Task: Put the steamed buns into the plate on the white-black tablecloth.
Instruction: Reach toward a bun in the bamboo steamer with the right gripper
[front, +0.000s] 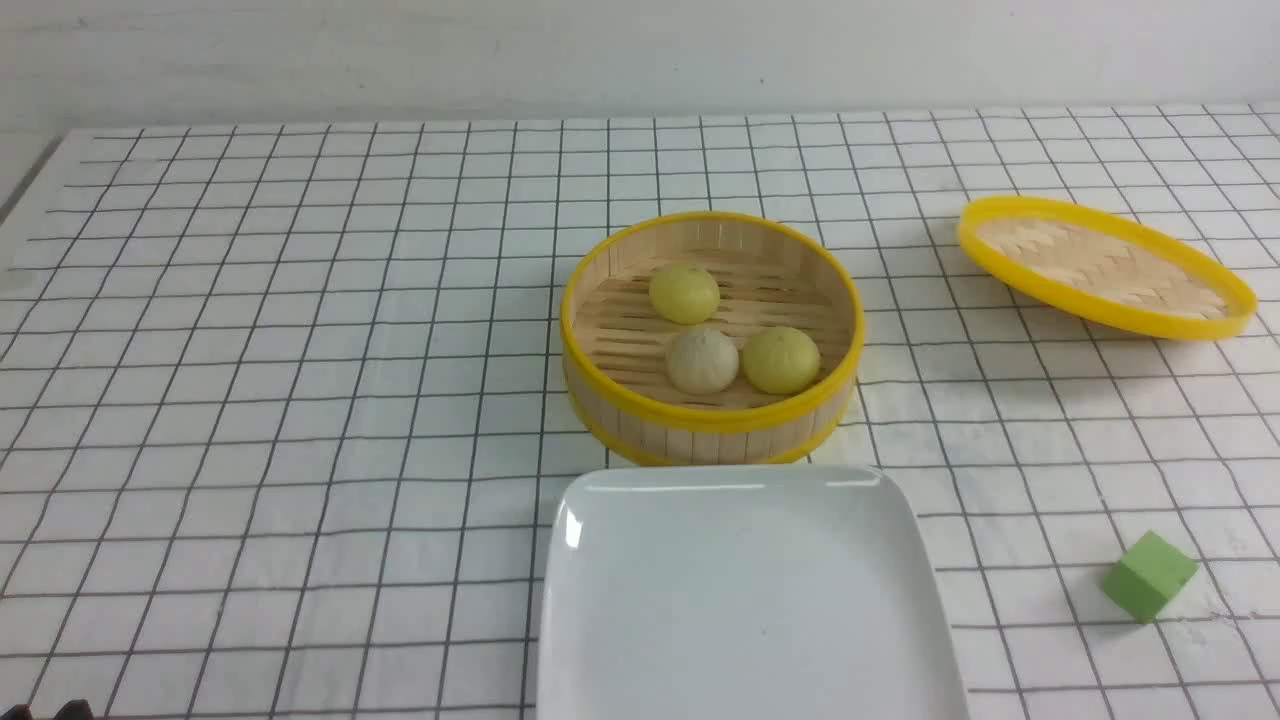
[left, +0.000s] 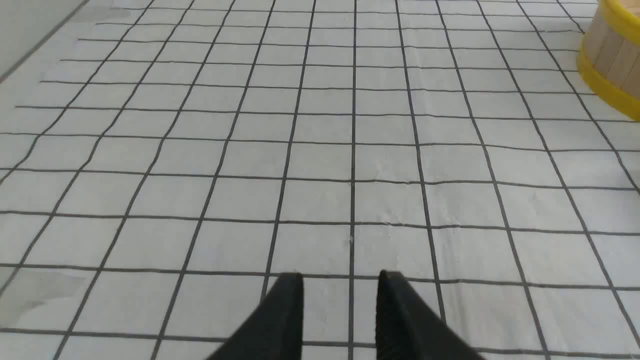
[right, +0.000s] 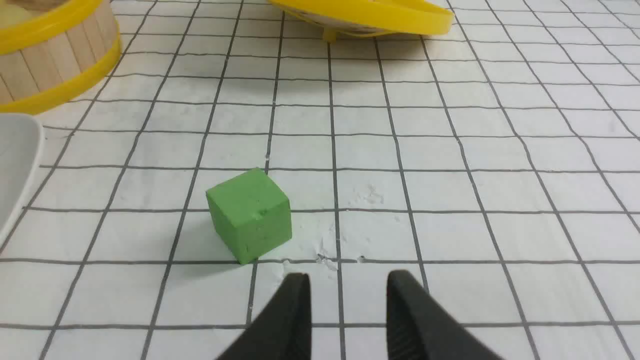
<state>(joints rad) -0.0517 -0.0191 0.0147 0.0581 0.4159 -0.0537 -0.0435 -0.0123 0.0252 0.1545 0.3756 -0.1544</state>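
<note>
Left tool (left: 340, 282), right tool (right: 348, 282): slightly open, empty. Green cube (right: 249, 215) just ahead of right tool.

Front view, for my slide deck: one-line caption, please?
Three steamed buns wait in the open steamer basket behind the bare white plate; lid and green cube lie to the right.

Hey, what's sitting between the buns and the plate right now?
Only the near wall of the basket: the buns lie inside it, and the plate starts just in front, as the front view shows.
</note>
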